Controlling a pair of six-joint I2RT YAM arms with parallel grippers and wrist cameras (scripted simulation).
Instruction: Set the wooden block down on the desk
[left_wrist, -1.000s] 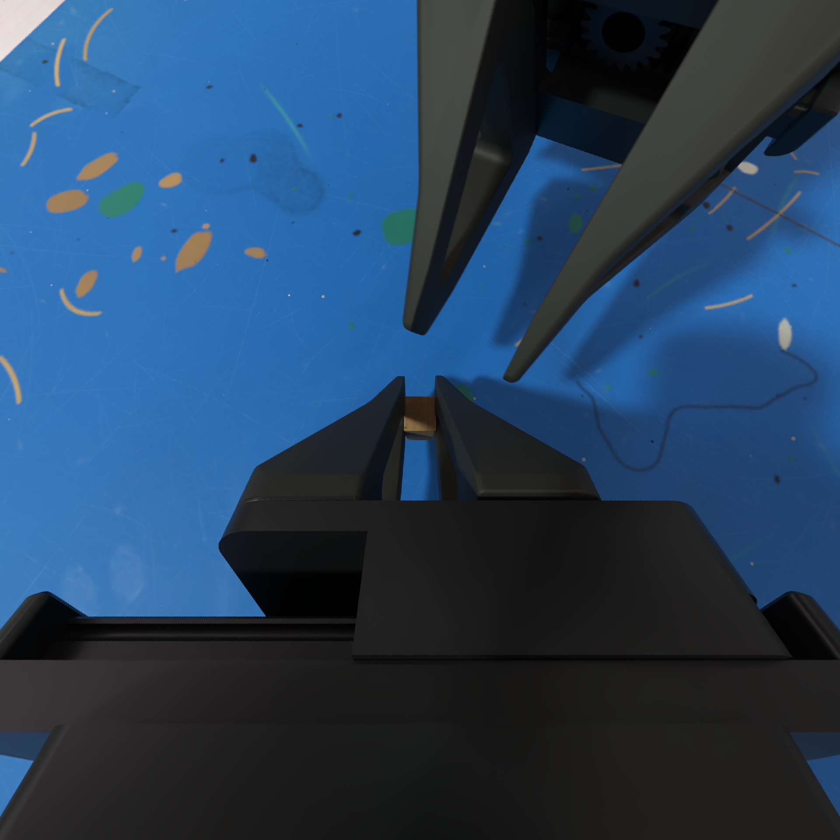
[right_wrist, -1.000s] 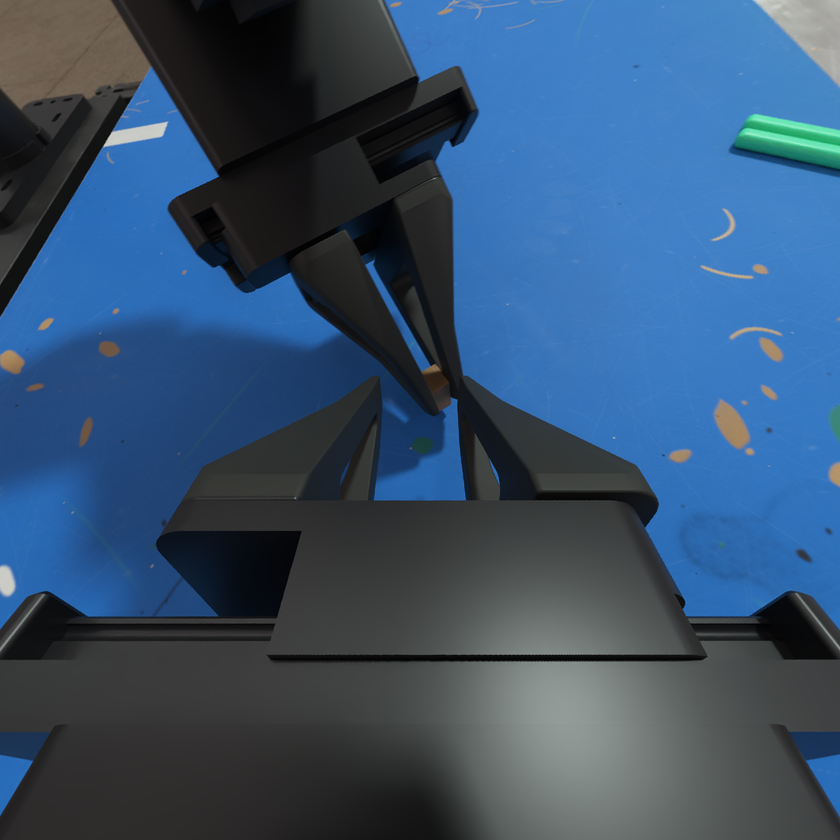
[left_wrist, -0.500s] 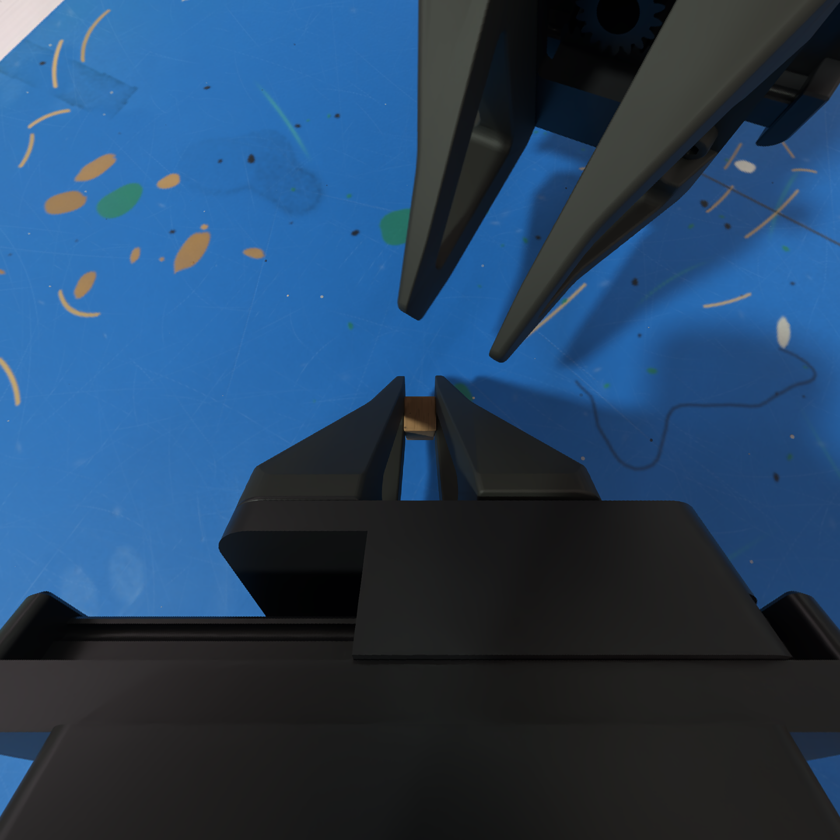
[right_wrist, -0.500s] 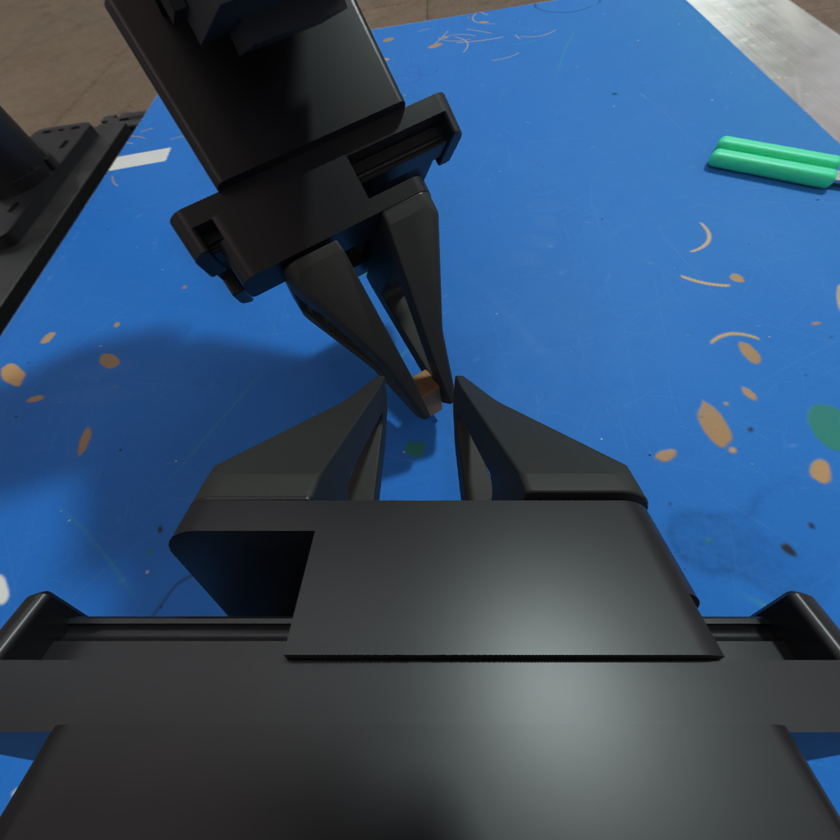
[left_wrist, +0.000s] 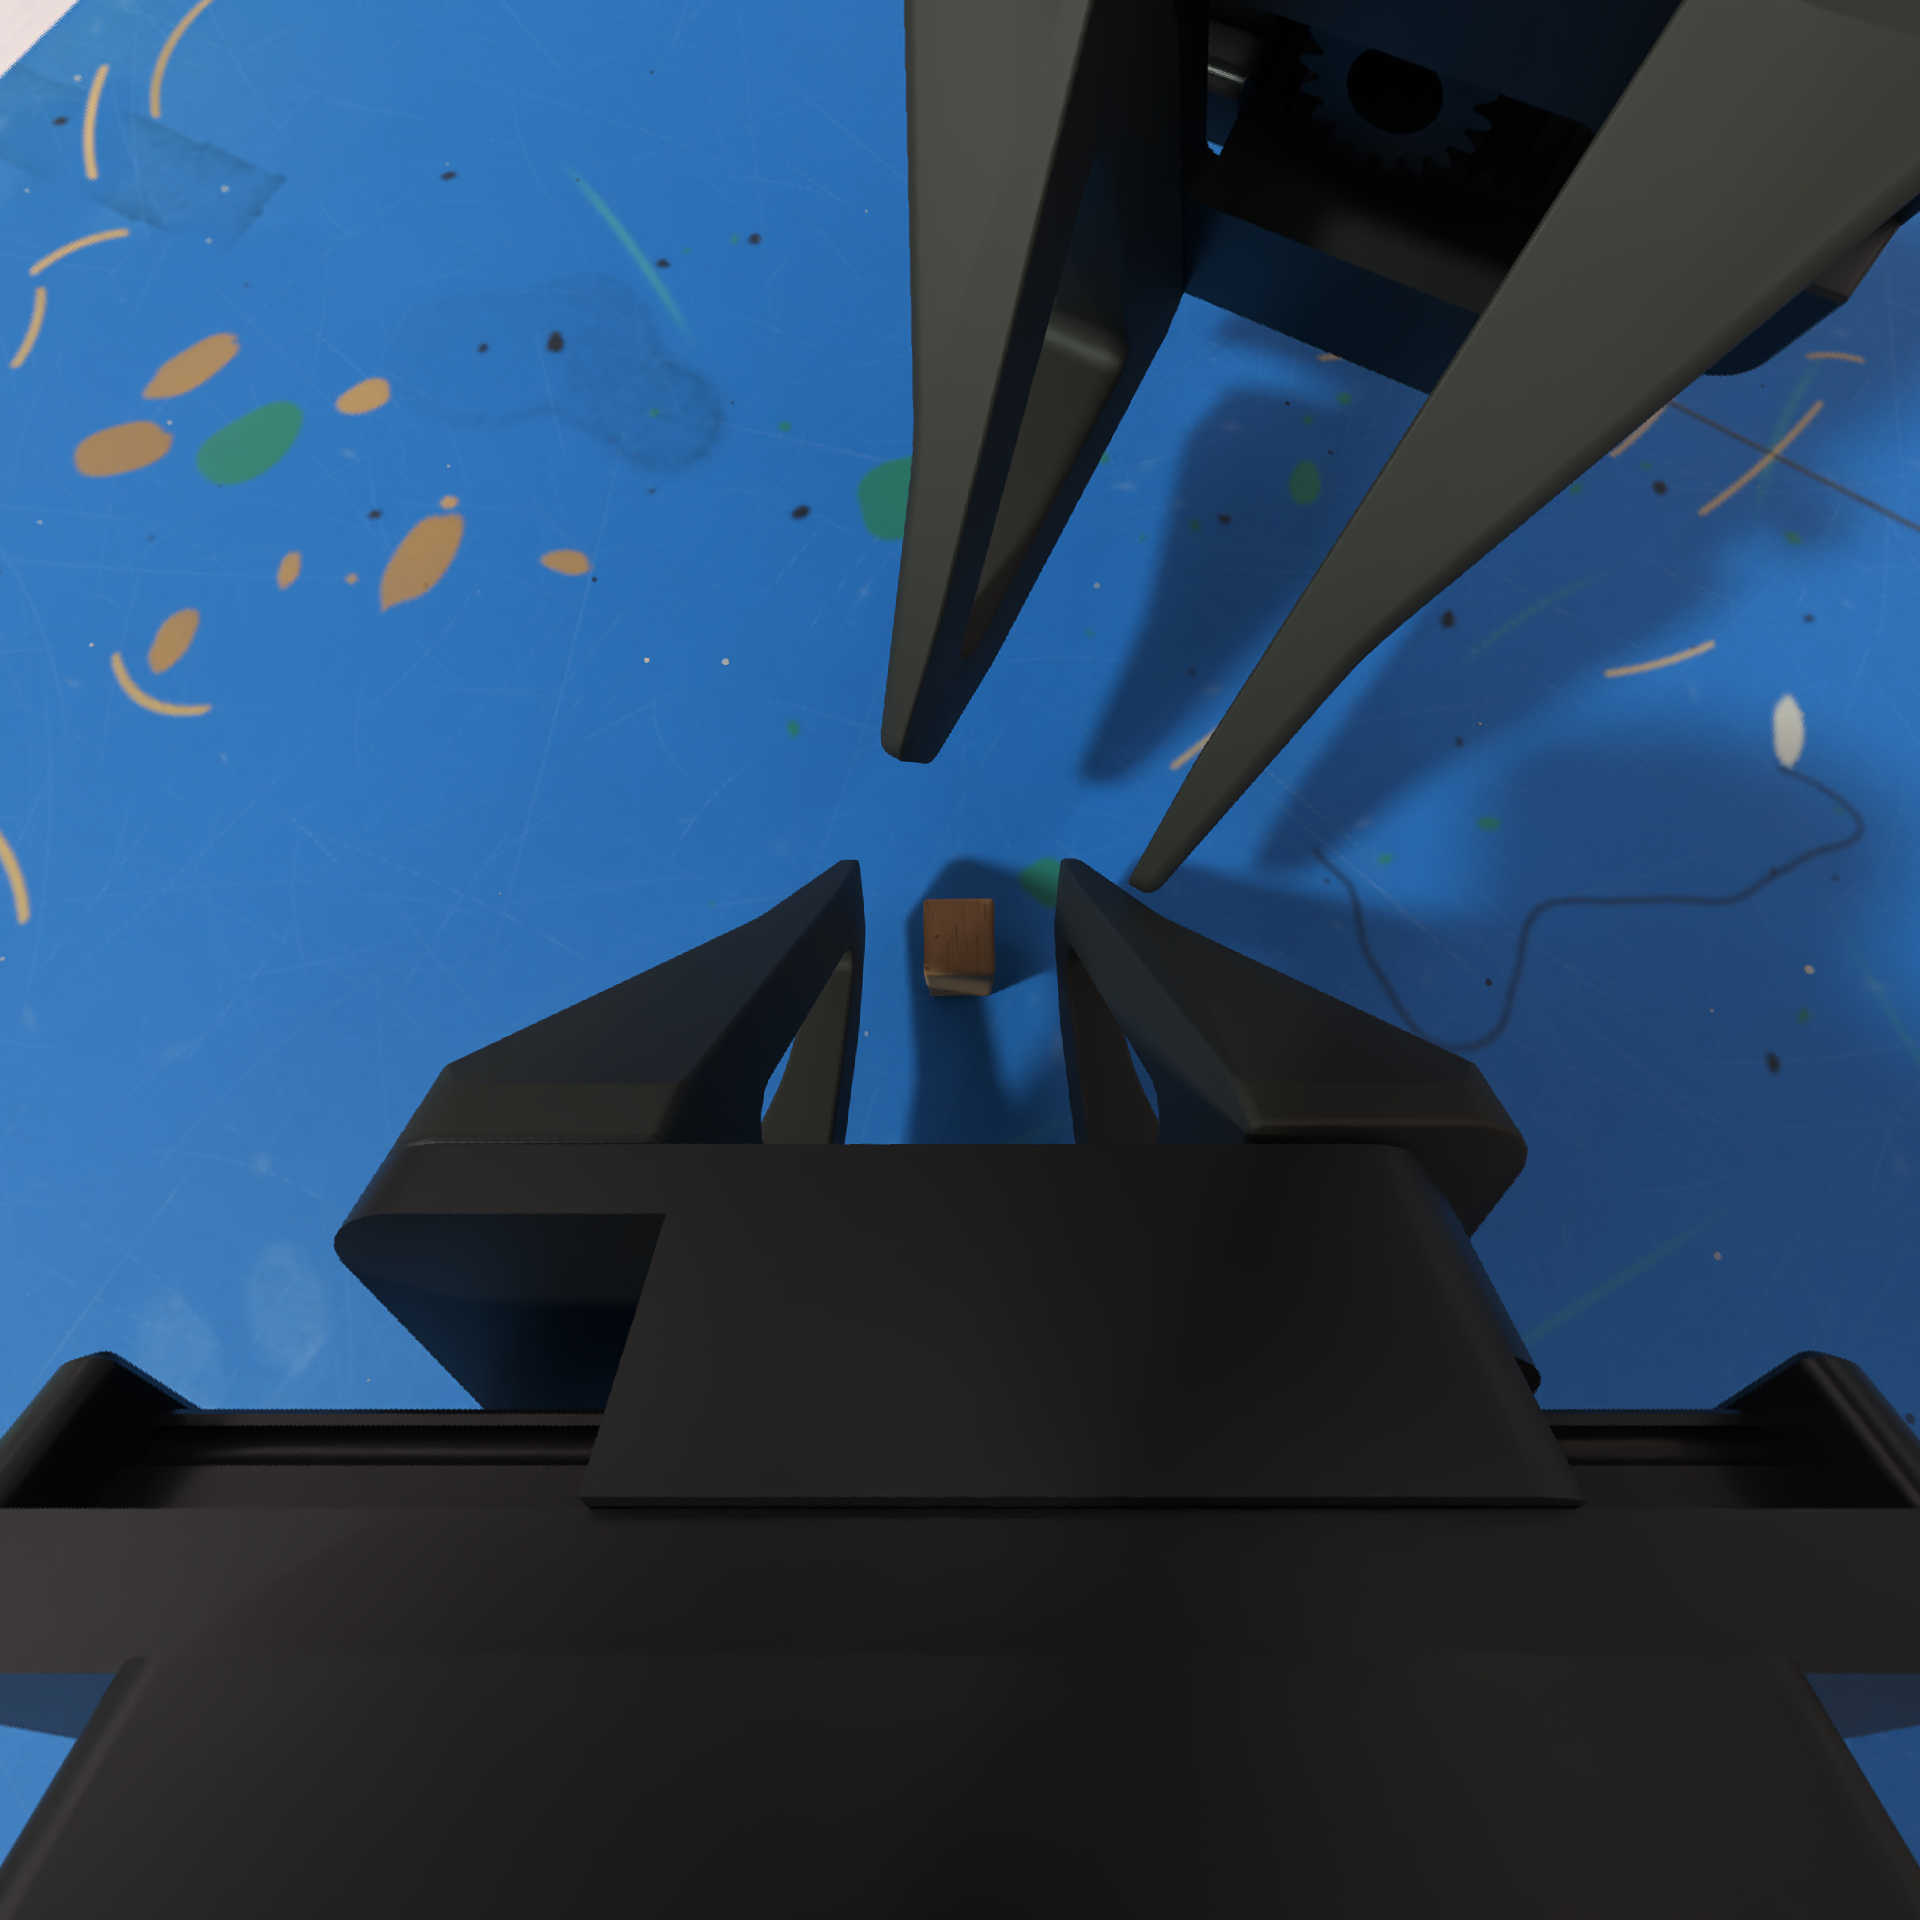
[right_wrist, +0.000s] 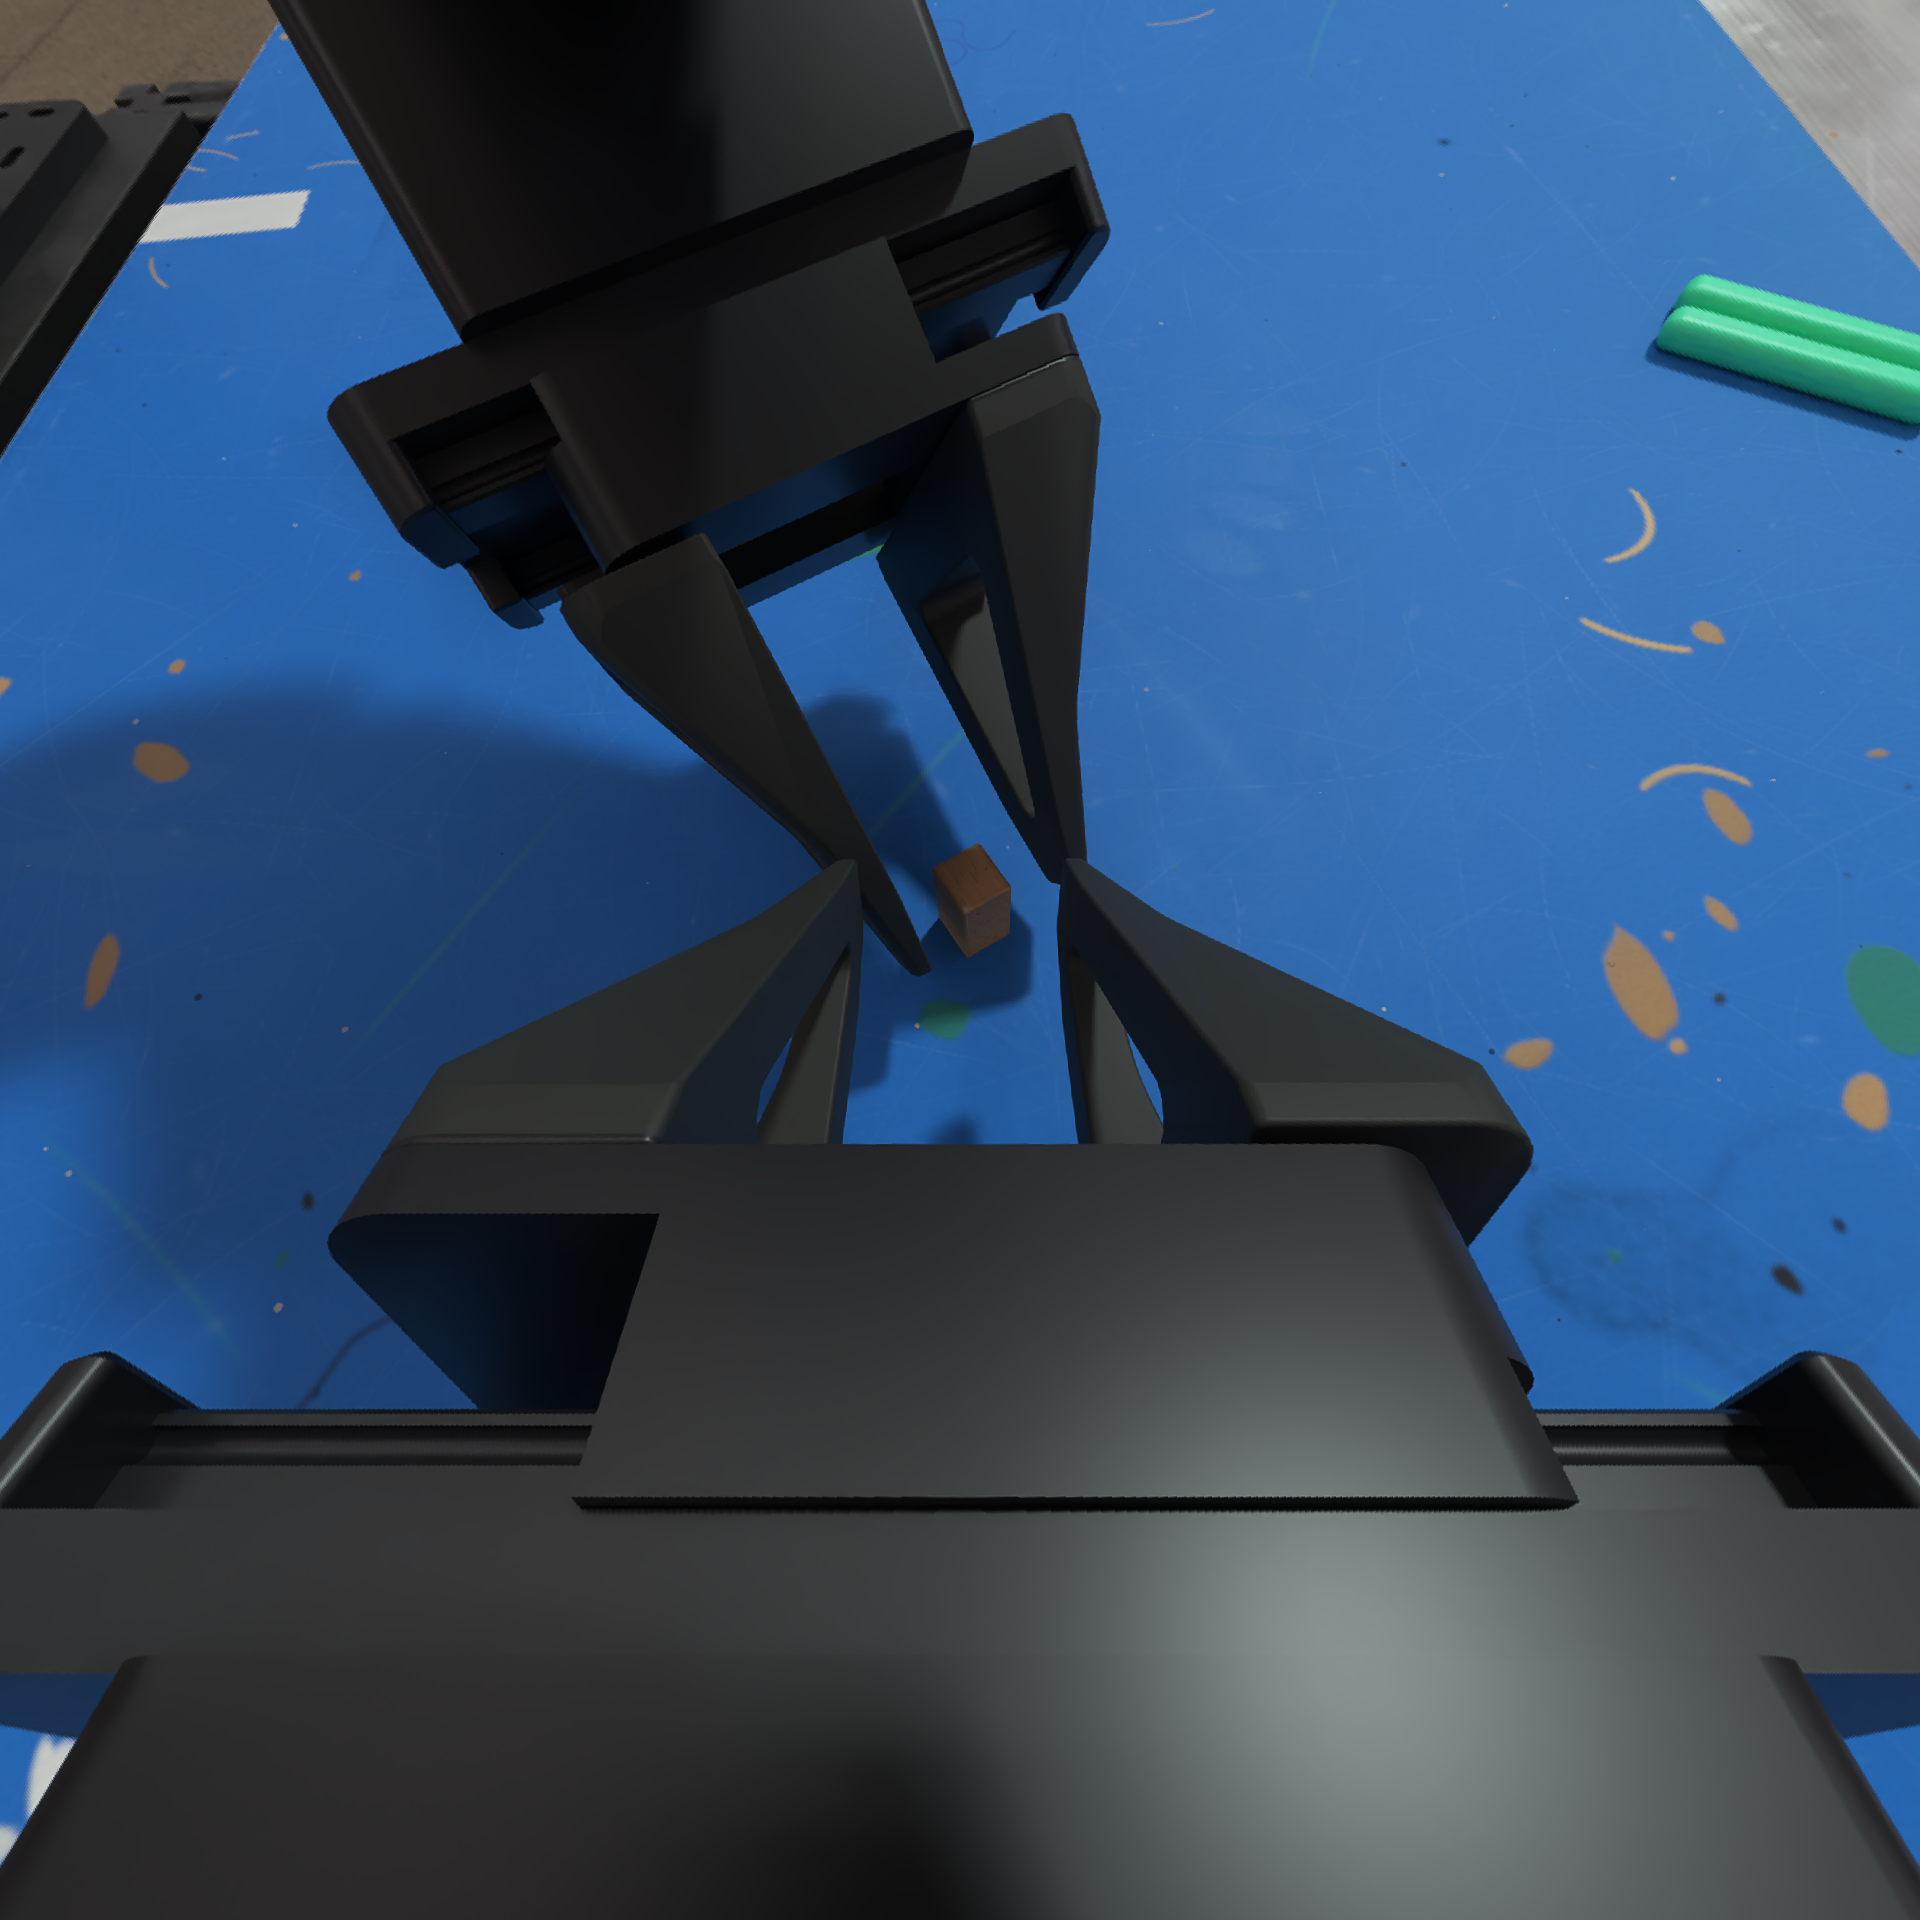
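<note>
A small wooden block (left_wrist: 957, 943) lies on the blue desk (left_wrist: 520, 831), free of both grippers. My left gripper (left_wrist: 958, 868) is open, its fingers standing either side of the block without touching it. My right gripper (right_wrist: 958, 868) is open too and points at the block (right_wrist: 972, 896) from the opposite side. In the left wrist view the right gripper (left_wrist: 1029, 821) hangs just beyond the block. In the right wrist view the left gripper (right_wrist: 987, 914) straddles the block.
The desk (right_wrist: 1351, 520) is blue with paint flecks and scratches. A green double bar (right_wrist: 1787, 348) lies at the far right in the right wrist view. A black base plate (right_wrist: 62, 208) sits at the far left, beyond the desk's edge.
My left gripper has opened and let go of the wooden block, which now rests on the desk. My right gripper has widened a little and stays close, facing the block.
</note>
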